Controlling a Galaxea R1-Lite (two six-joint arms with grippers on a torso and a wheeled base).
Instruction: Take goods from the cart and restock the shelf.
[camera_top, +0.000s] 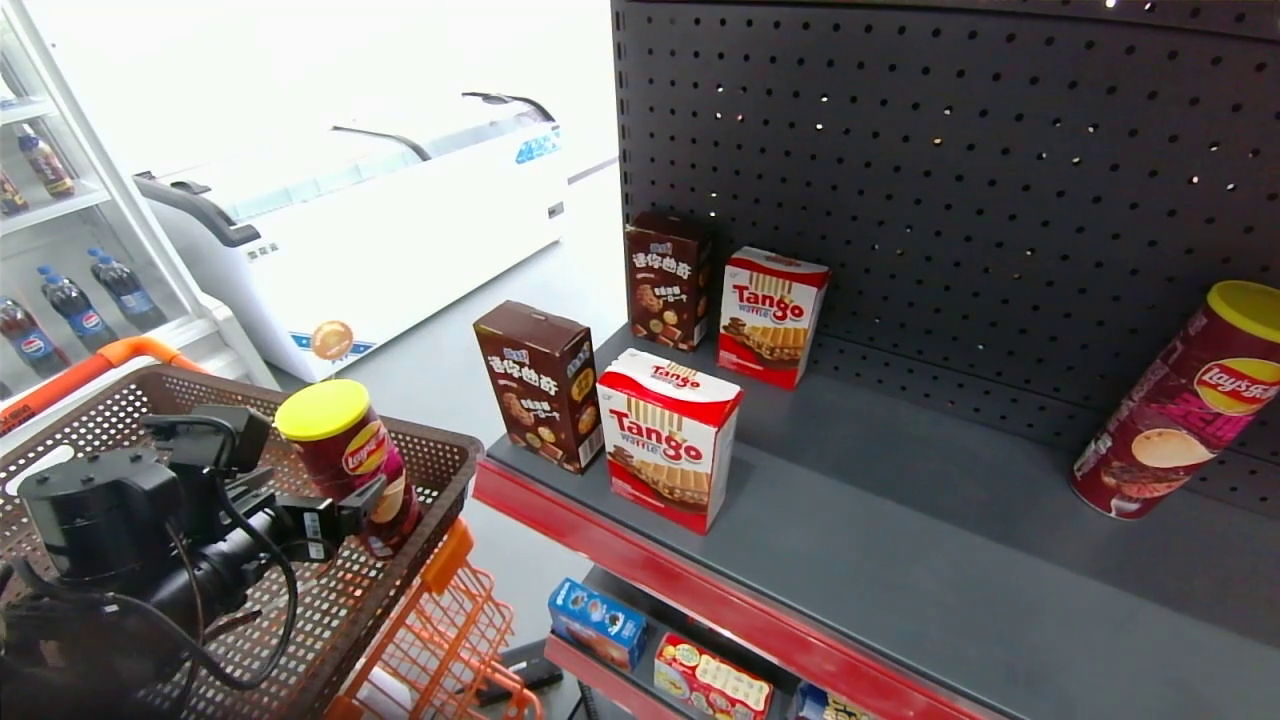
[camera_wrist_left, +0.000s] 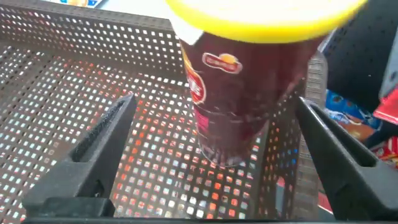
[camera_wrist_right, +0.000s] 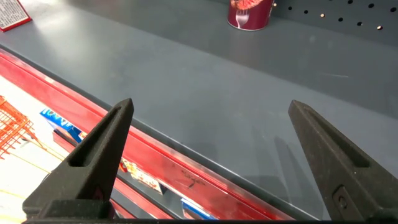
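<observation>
the left gripper (camera_top: 362, 508) (camera_wrist_left: 214, 102) sits inside the cart (camera_top: 445, 452) with its fingers spread wide. the can (camera_top: 350, 462) (camera_wrist_left: 239, 81), dark red with a yellow lid, stands between them in the cart's corner nearest the shelf (camera_top: 900, 540) (camera_wrist_right: 205, 68), with a gap showing on each side of it, so it is not pinched.

the right gripper (camera_wrist_right: 209, 104) hangs over the shelf's red front edge, fingers likewise wide apart and holding nothing.

a second can (camera_top: 1170, 400) (camera_wrist_right: 249, 12) stands upright near the pegboard (camera_top: 950, 180) at the shelf's back right. at the shelf's left end, a brown box (camera_top: 540, 385) and a wafer box (camera_top: 668, 440) stand side by side near the front edge. another brown box (camera_top: 667, 280) and another wafer box (camera_top: 770, 315) stand behind them by the pegboard.
</observation>
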